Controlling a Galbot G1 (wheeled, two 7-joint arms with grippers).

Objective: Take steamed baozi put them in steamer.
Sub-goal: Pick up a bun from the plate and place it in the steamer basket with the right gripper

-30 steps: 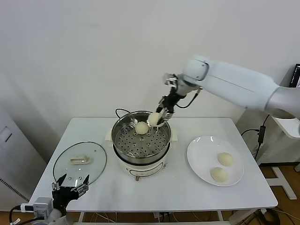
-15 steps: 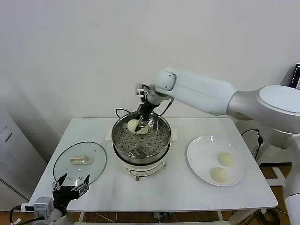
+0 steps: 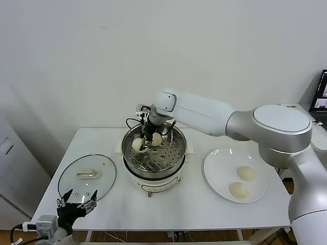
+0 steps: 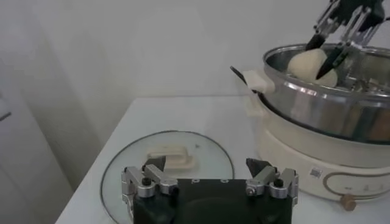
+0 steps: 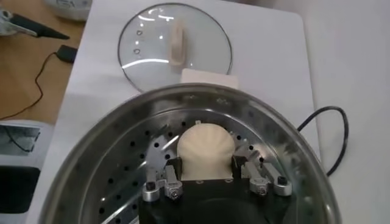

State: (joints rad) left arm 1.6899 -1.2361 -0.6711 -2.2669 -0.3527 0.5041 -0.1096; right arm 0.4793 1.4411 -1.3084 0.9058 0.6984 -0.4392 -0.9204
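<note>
The shiny steamer [image 3: 153, 169] stands mid-table on its white cooker base. My right gripper [image 3: 141, 141] is shut on a cream-white baozi [image 3: 137, 145] and holds it low inside the basket, at its left side. In the right wrist view the baozi [image 5: 205, 150] sits between the fingers [image 5: 173, 172] above the perforated bottom [image 5: 119, 176]. A second baozi [image 3: 157, 140] lies in the basket beside it. Two more baozi [image 3: 246, 173] [image 3: 238, 190] lie on the white plate [image 3: 219, 168]. My left gripper [image 3: 76, 200] is parked open at the table's front left.
The glass lid [image 3: 87, 176] with a white handle lies flat left of the steamer, just beyond my left gripper [image 4: 207, 171]; the lid [image 4: 167, 159] and steamer wall [image 4: 317, 109] show there too. A black cord runs behind the cooker.
My right gripper has carried the baozi leftward and down, from the steamer's back right rim to inside the basket at its left. The left arm has not moved.
</note>
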